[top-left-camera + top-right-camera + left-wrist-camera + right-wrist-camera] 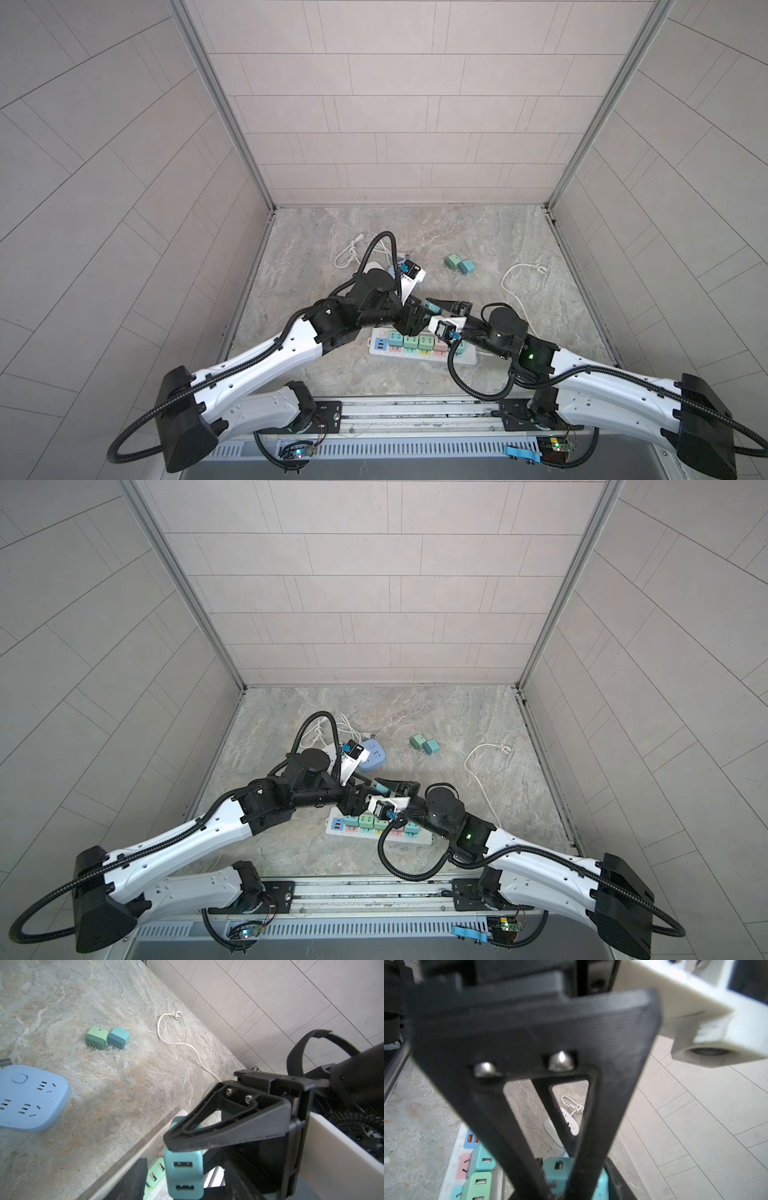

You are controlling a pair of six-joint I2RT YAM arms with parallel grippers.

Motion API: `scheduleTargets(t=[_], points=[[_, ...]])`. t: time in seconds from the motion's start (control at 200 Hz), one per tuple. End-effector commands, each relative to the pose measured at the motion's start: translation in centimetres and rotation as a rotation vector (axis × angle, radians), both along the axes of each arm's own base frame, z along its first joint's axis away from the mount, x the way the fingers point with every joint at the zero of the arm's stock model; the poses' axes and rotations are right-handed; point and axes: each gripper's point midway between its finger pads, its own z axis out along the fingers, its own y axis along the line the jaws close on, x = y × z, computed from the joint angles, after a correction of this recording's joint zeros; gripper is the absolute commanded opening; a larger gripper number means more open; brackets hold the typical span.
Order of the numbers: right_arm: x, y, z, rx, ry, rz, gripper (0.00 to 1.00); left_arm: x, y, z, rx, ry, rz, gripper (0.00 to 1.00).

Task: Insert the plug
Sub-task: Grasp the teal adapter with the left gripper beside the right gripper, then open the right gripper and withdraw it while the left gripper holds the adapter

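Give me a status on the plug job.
Done: several plugs already sit in the power strip. In hand: the right gripper is clamped on a teal plug by the strip, with the left gripper close beside it. Left: seating that plug in a socket; two loose plugs lie on the table farther back.

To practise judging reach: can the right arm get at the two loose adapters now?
Probably not yet: the path looks free, but the right gripper is shut on a teal plug, leaving nothing to grasp the loose adapters.
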Motion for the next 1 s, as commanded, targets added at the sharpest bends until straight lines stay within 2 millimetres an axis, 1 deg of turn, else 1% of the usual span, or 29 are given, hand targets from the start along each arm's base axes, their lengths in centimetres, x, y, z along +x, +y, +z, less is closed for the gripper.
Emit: scheduleTargets(t=[0.0,0.15,0.415,0.595,0.69,0.906,0.996], points=[[0.1,0.4,1.8,0.063,-0.013,-0.002,0.02,-0.1,-0.4,0.0,0.01,-0.004,-0.019,0.63],[0.0,0.7,1.6,0.052,-0.013,0.007,0.02,0.1,-0.4,-0.6,0.026,-0.009,-0.016,0.55],[-0.1,0.9,1.5,0.055,-0.011,0.017,0.01,0.2,-1.1,-1.5,0.046,0.013,-0.037,0.5],[0.0,1.1,1.6,0.052,-0.016,0.018,0.01,0.3,-1.3,-1.7,0.054,0.012,-0.049,0.49],[0.0,1.3,1.4,0.043,-0.01,0.019,0.01,0.2,-1.4,-1.7,0.051,0.011,-0.054,0.41],[0.0,1.3,1.6,0.048,-0.013,0.019,0.01,0.2,-1.6,-2.0,0.056,0.02,-0.067,0.32],[0.0,1.3,1.3,0.045,-0.009,0.02,0.01,0.1,-1.7,-2.1,0.057,0.02,-0.069,0.24]])
